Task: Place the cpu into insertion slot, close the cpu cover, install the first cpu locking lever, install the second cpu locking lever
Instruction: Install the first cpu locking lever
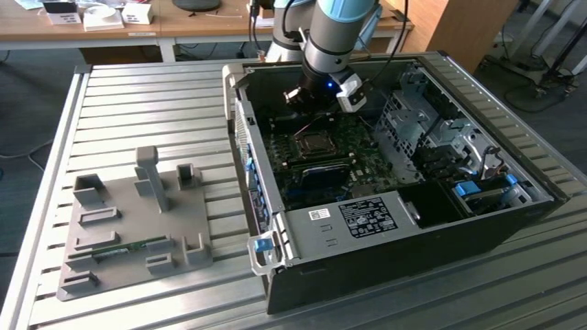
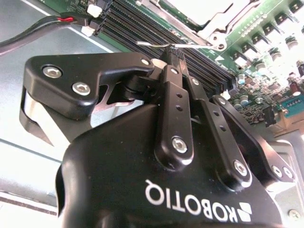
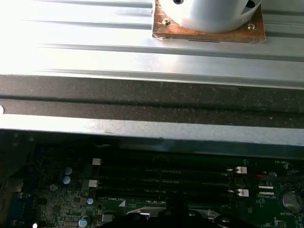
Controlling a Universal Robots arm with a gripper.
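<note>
**A:** Where is the cpu [image 2: 197, 7] lying from the gripper [image 2: 173, 53]?

**B:** It is sitting in the insertion slot [image 1: 317, 143], framed by the cpu cover [image 2: 213, 27], just beyond the fingertips. The locking lever [image 2: 149, 44] is running alongside the memory slots [image 2: 137, 21]

**A:** And the fingers [image 2: 175, 109]?

**B:** They are pressing together, seemingly pinching that lever's thin handle end

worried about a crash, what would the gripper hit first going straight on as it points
Likely the thin metal lever just ahead of the gripper, with the black memory slots behind it; contact is unclear.
</note>
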